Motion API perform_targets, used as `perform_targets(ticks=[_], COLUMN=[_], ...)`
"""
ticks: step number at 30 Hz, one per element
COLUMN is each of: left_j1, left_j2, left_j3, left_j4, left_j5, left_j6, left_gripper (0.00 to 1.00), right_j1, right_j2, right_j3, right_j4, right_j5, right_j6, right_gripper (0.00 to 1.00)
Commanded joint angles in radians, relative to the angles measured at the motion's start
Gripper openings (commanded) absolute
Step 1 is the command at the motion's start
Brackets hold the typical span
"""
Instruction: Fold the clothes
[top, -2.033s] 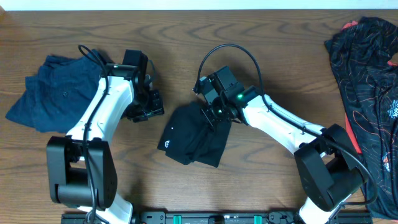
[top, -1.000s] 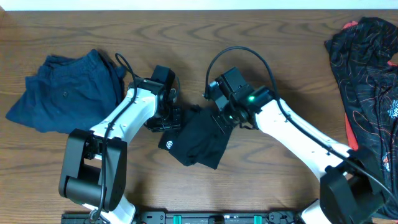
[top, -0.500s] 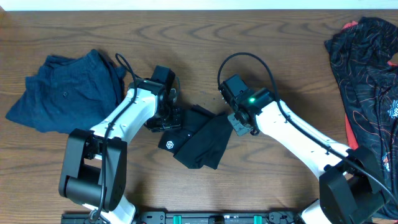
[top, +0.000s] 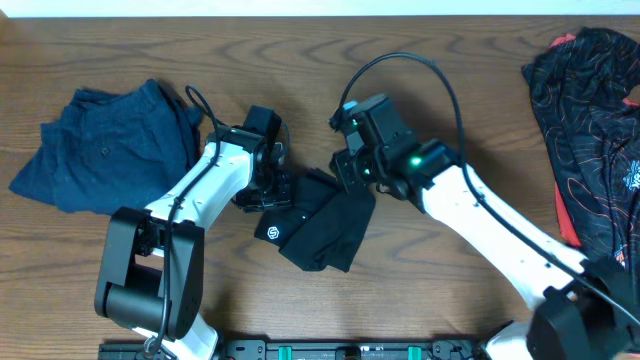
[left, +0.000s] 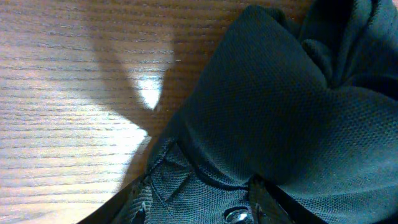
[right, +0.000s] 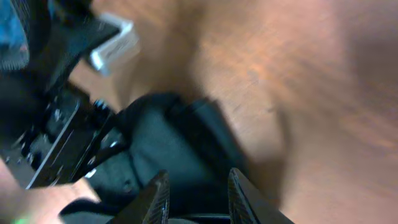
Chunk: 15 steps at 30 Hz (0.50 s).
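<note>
The clothes (top: 325, 232), a black shirt with a small white hexagon logo, lie bunched in a narrow fold at the table's middle. My left gripper (top: 272, 192) sits at the shirt's upper left edge. In the left wrist view its jaws (left: 199, 211) are part open over a ridge of the black knit (left: 267, 106). My right gripper (top: 352, 172) hovers over the shirt's upper right corner. In the right wrist view its gripper (right: 199, 196) stands open, nothing between the fingers, and the dark cloth (right: 168, 137) lies beyond them.
A dark blue garment (top: 100, 145) lies crumpled at the left. A black garment with thin red lines (top: 590, 120) lies along the right edge. Bare wooden table (top: 450, 70) shows behind the arms. The left arm (right: 56, 137) fills the right wrist view's left side.
My right gripper has opened and moved back up and to the left over it. The left arm has moved down and to the right.
</note>
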<state>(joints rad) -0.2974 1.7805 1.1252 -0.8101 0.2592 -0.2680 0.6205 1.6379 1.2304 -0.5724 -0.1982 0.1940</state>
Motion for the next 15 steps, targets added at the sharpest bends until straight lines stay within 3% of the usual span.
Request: perform_targets(ticks=[1,6,15], left_j1=[-0.001,-0.001,-0.001], left_j2=[0.017,0.017,0.017], left_j3=[-0.017,-0.017,-0.017], left_j4=[-0.002,-0.003,-0.003], left_j5=[-0.016,-0.016,-0.016], left_j6=[0.005,0.005,0.005], left_gripper=[0.52,0.52,0.52], right_j1=[0.037,0.054,-0.022], right_j2=[0.090,0.166,0.171], right_j3=[0.000,0.000,0.000], right_j4=[-0.020,-0.126,-0.415], right_j5=[-0.140,-0.085,0.427], right_j6=[-0.009,-0.018,0.037], right_gripper=[0.30,0.29,0.27])
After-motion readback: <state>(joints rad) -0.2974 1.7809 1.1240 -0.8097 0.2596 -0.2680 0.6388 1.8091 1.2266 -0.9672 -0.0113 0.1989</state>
